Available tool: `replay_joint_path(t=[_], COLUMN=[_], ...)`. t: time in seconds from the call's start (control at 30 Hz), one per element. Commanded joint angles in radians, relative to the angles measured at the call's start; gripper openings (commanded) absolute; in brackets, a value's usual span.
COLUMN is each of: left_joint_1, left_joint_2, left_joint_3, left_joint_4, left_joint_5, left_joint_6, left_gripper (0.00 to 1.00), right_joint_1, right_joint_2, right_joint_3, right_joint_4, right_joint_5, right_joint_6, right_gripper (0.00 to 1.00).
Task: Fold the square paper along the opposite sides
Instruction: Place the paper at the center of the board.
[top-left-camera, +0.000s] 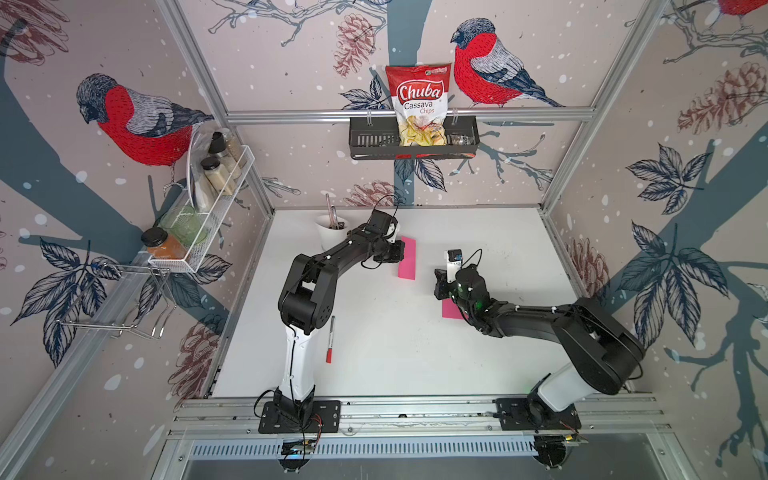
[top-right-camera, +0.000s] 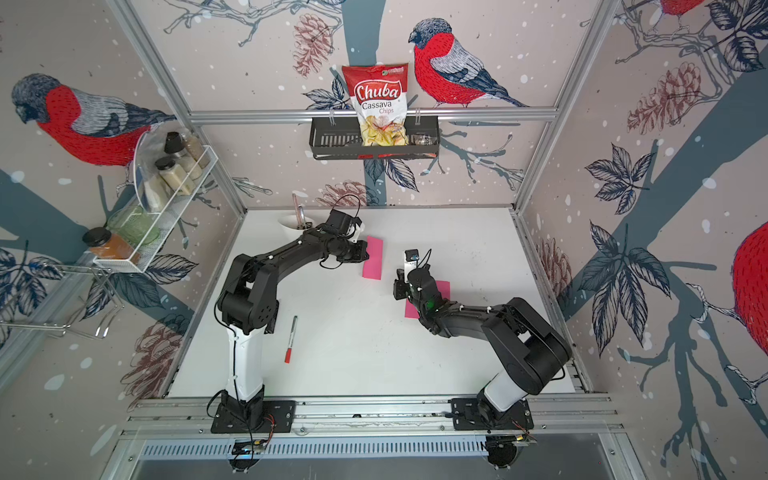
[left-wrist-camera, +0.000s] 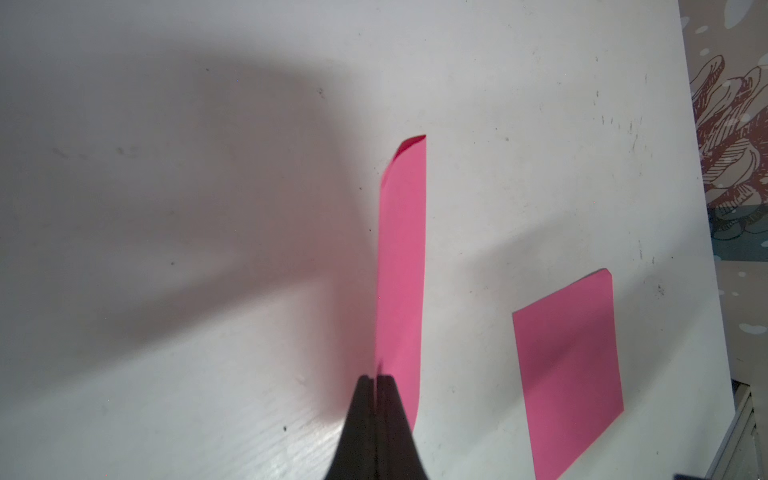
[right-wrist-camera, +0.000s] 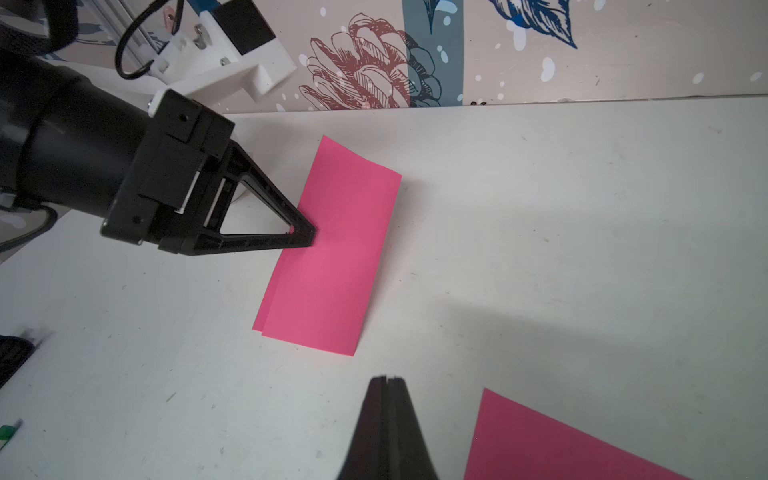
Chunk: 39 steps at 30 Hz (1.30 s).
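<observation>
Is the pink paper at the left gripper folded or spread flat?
Folded: the right wrist view shows the pink paper as a narrow rectangle with two offset layers along the edge under the shut left gripper.

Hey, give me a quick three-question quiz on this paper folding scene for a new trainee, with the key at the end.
1. True or false: the left gripper is shut, its tip at the edge of the folded paper.
2. How many pink sheets lie on the table? A one, B two, C three.
3. Fill in: the red marker lies beside the ___ arm.
Key: 1 true; 2 B, the folded one and a flat paper; 3 left.
</observation>
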Motion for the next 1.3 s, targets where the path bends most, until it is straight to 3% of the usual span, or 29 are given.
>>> replay_joint_path(t=[0.0,0.2,0.5,0.67,0.73,0.83,1.13,1.27], left_joint_1=[0.005,0.004,0.002,0.003,0.003,0.003,-0.036,-0.082], left_joint_2=[0.04,0.08,0.048,0.03,0.019,-0.008,-0.04,-0.072], left_joint_3=[0.038,0.058,0.006,0.005,0.01,0.026,0.086,0.075], left_joint_4=[0.015,0.007,0.021,0.019,0.023,0.036,0.061,0.064], left_joint_5=[0.01,-0.012,-0.05,-0.074,-0.081,-0.082,-0.088,-0.129], left_joint_6=[-0.044,-0.039,-0.024,-0.021,-0.021,-0.022,-0.009,0.004], left_gripper=[0.0,0.03,0.42,0.5,0.53,0.54,0.55,0.51], right_joint_1=[-0.008,-0.009,-0.018,-0.027,-0.031,-0.048,-0.076,-0.077], right_joint_2=[0.002,0.012,0.032,0.033,0.032,0.035,0.113,0.083], right_joint_3=[0.012,0.03,0.069,0.085,0.09,0.097,0.148,0.114], right_joint_4=[-0.035,-0.065,-0.11,-0.135,-0.149,-0.172,-0.199,-0.268], right_joint_5=[-0.032,-0.035,-0.055,-0.06,-0.059,-0.064,-0.069,0.063], right_joint_6=[0.035,0.033,0.042,0.047,0.051,0.072,0.083,0.13], right_gripper=[0.0,0.0,0.0,0.0,0.05,0.14,0.13,0.1])
